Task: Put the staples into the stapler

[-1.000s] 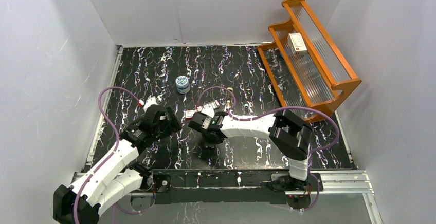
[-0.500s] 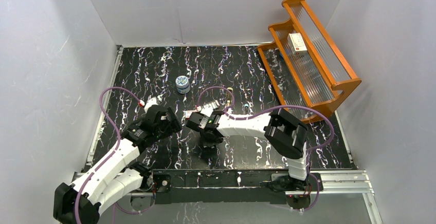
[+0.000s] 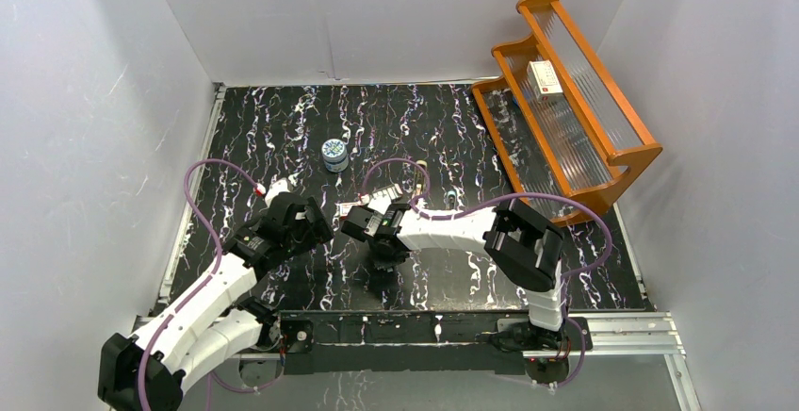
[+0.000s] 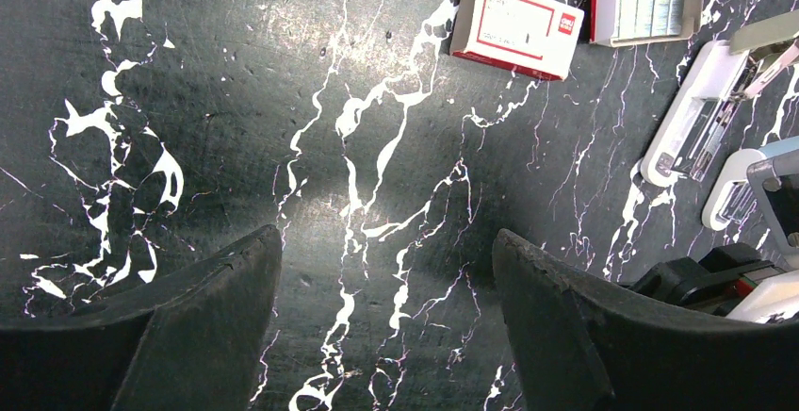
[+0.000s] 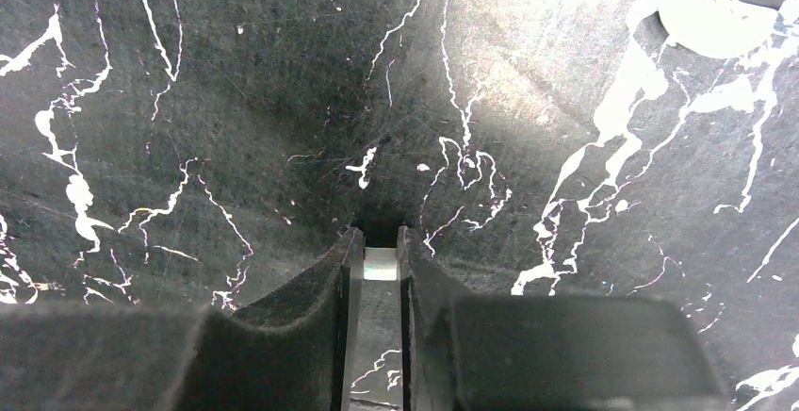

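- Left hand: you have it spread wide with nothing between the fingers. It hangs over a bare patch of the black marbled table.
- The staples are silvery strips in their small tray. They lie on the table ahead of the left hand, off to its right-finger side, with the tray's open face up.
- The red-and-white sleeve lies just beside the tray, closer to the left hand's centre line. A narrow gap separates the two.
- The stapler, cream, lies on the table out past the left hand's right finger, nearer that hand than the tray is. Its top is swung open and the metal rail shows.
- A light blue stapler sits just beside the cream one, nearer again to that right finger. The frame edge cuts part of it off.
- Right hand: the fingers are drawn in narrow, almost together, with the tips close over the table.
- A small pale piece is pinched between the right hand's tips. You cannot tell from this view whether it is a staple strip.
- From overhead, your two hands are near each other but not touching. The open stapler lies just beyond the right hand.
- A round blue-and-white tin stands well beyond both hands.
- A wooden rack stands far out to the right hand's right, with a white box on its upper shelf.
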Controlling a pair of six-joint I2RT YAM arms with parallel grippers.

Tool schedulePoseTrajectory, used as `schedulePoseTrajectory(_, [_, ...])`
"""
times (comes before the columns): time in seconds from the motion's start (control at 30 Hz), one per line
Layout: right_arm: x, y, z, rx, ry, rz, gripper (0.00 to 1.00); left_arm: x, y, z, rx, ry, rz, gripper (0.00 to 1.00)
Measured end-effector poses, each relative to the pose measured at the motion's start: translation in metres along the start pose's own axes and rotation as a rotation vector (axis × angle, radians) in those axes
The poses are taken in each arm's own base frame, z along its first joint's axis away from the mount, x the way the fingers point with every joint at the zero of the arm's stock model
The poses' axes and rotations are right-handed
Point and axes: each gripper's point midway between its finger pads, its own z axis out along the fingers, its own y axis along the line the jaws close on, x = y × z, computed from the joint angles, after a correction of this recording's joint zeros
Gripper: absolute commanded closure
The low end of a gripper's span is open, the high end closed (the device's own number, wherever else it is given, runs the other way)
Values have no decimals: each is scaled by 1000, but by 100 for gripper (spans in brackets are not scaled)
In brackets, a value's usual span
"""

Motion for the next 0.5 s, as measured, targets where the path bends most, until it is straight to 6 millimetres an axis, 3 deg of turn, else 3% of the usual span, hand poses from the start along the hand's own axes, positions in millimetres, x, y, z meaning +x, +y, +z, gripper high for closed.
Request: schedulePoseTrajectory(0.5, [-9,-6,-2,35,-52,1,78,2,1,2,-9,9,0,21])
